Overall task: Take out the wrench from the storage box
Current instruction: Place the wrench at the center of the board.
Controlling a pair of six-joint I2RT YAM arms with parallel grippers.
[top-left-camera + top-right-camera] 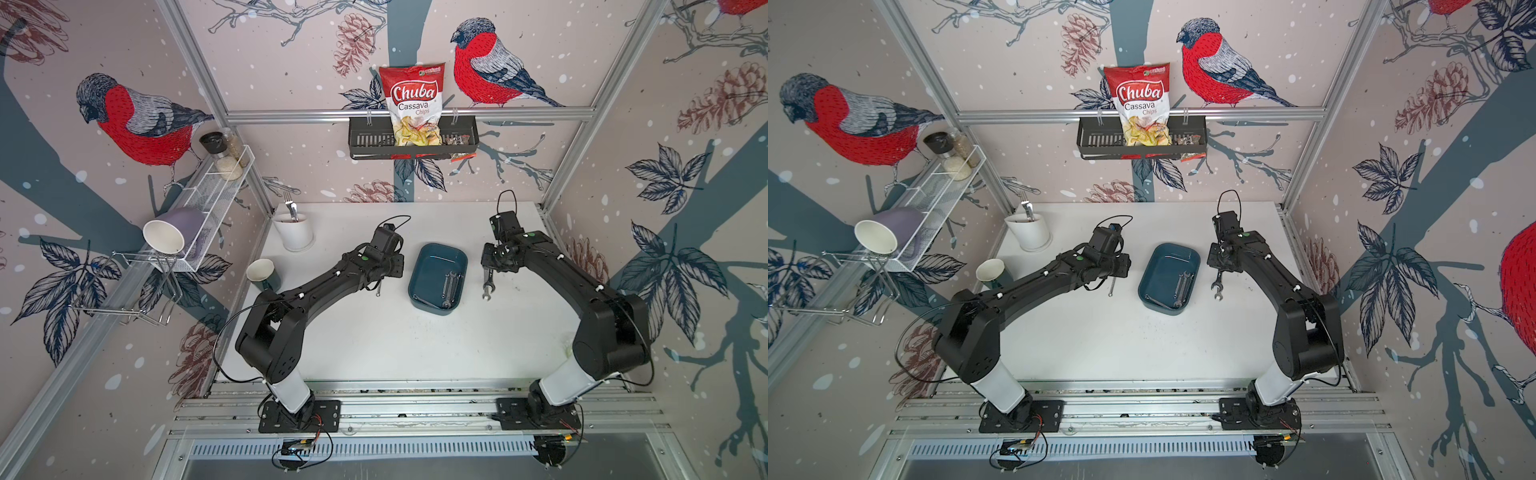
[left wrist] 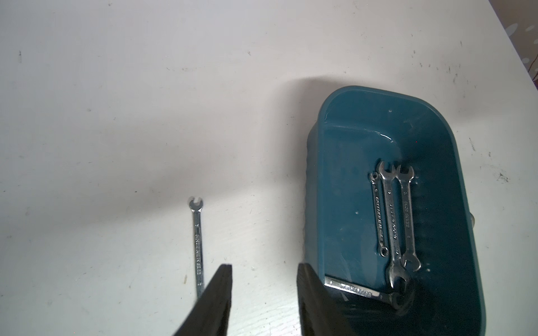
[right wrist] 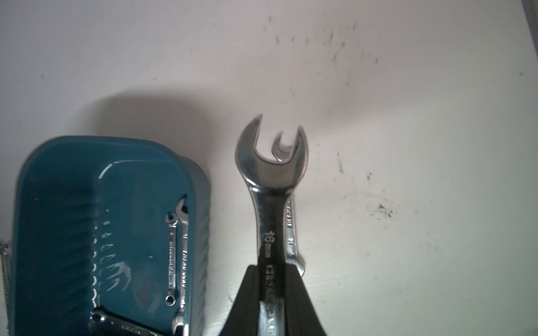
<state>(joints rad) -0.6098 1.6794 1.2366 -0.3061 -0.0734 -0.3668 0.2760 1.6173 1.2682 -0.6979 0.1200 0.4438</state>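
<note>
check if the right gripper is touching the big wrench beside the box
Touching. The right wrist view shows the right gripper clamped on the shaft of the big wrench, no gap either side.

**Camera arrangement.** Both top views look steeply down from high above the base rail (image 1: 415, 405) toward the back wall (image 1: 291, 54). They stand far enough off to hold the whole tabletop (image 1: 374, 340) with the storage box (image 1: 440, 259) near its middle, and, set side by side, they share nearly the entire scene. The left wrist view looks from close range along the left tool (image 2: 265, 266) onto the tabletop, and the right wrist view likewise along the right tool (image 3: 272, 267), where the clamped wrench (image 3: 270, 203) fills the near field. The storage box, lying between the two tools, shows in both wrist views.
</note>
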